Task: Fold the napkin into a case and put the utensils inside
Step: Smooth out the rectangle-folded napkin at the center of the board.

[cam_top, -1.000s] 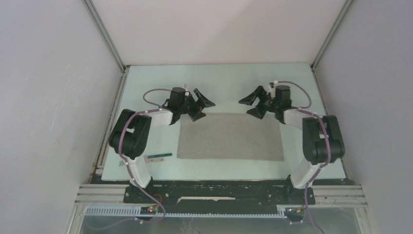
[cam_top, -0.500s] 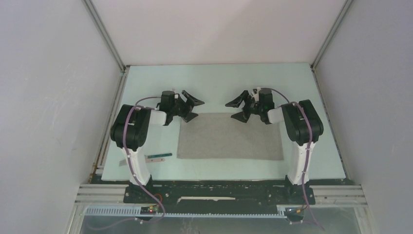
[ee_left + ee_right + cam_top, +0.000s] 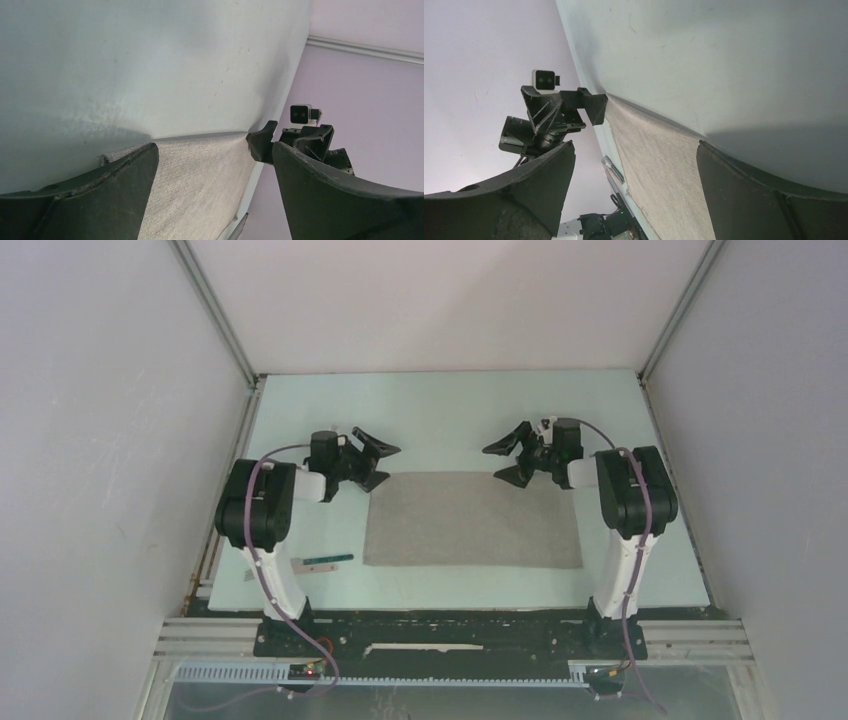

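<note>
1. Dark green in the handle and slim, the small utensil [image 3: 325, 561] lies nearest you on the pale green counter [image 3: 450, 405], beside the left arm's base and apart from the cloth's near left corner. I cannot make out a fork from above.
2. Past it, the plain light grey cloth napkin [image 3: 473, 520] lies flat mid-counter as a wide rectangle. No pocket is formed and nothing rests on it.
3. At its far edge, your black two-finger left hand [image 3: 372, 462] sits by the far left corner and the matching right hand [image 3: 506, 462] well in from the far right corner. Both are spread wide and hold nothing. Each wrist view shows the cloth's far edge running between its own fingers.
4. My read is that you are at the first fold, with the grasp not yet made.
5. Next, bring each hand to its corner so one finger slides under it. Pinch both corners together, then carry the far edge evenly toward you, keeping the cloth taut so the crease runs straight.
</note>
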You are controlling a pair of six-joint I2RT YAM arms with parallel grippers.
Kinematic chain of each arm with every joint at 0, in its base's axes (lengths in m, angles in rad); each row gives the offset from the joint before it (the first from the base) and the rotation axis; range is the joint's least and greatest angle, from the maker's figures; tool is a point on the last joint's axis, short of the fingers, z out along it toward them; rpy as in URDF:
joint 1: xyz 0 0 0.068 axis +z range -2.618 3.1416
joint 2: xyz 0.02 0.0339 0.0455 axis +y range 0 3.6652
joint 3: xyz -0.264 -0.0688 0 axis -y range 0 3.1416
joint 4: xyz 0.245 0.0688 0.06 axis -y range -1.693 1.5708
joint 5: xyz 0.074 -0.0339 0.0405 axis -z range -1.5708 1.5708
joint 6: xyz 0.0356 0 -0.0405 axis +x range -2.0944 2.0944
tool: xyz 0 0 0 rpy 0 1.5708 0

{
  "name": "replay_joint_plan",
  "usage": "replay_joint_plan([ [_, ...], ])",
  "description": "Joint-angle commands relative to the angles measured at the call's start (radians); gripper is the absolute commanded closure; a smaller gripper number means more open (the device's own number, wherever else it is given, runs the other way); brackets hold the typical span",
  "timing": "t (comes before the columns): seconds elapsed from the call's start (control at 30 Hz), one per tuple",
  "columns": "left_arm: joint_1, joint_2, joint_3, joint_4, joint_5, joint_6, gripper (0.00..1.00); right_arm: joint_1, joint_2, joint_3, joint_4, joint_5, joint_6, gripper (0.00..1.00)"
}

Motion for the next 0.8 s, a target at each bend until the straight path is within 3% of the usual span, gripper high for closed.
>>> replay_joint_plan([
  [0.0, 0.029, 0.021, -0.032, -0.103, -0.090, 0.073, 0.02, -0.071, -0.048, -0.022, -0.061, -0.002, -0.074, 0.00],
  [0.33, 0.041, 0.040, -0.035, -0.095, -0.097, 0.068, 0.02, -0.261, -0.097, -0.129, -0.058, -0.064, -0.136, 0.00],
  [0.77, 0.054, 0.047, -0.025, -0.105, -0.100, 0.076, 0.02, -0.484, -0.118, -0.150, -0.108, -0.106, -0.224, 0.00],
])
